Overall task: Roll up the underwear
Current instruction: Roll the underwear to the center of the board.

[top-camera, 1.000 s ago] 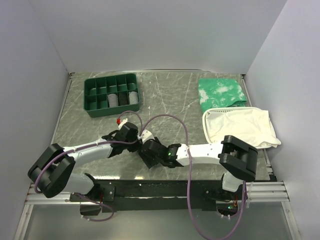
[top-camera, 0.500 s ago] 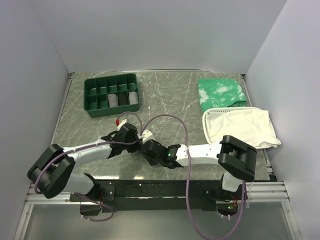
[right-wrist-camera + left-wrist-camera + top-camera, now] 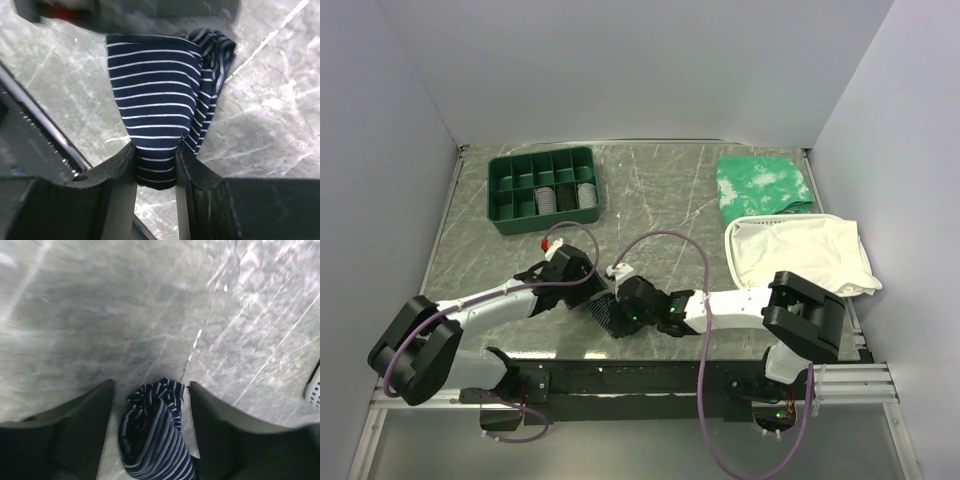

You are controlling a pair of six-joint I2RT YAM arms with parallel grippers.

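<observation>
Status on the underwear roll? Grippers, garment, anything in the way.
Left gripper open, fingers either side of the underwear. Right gripper pinching its end; fabric bunched, partly rolled. Tray, white cloth, green cloth sit far off.

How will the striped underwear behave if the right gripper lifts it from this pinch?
Probably floppy: the underwear necks in where the right gripper pinches it and fans out beyond. Likely light, since a narrow pinch gathers it. The loose folds lying inside the open left gripper may unroll when lifted.
</observation>
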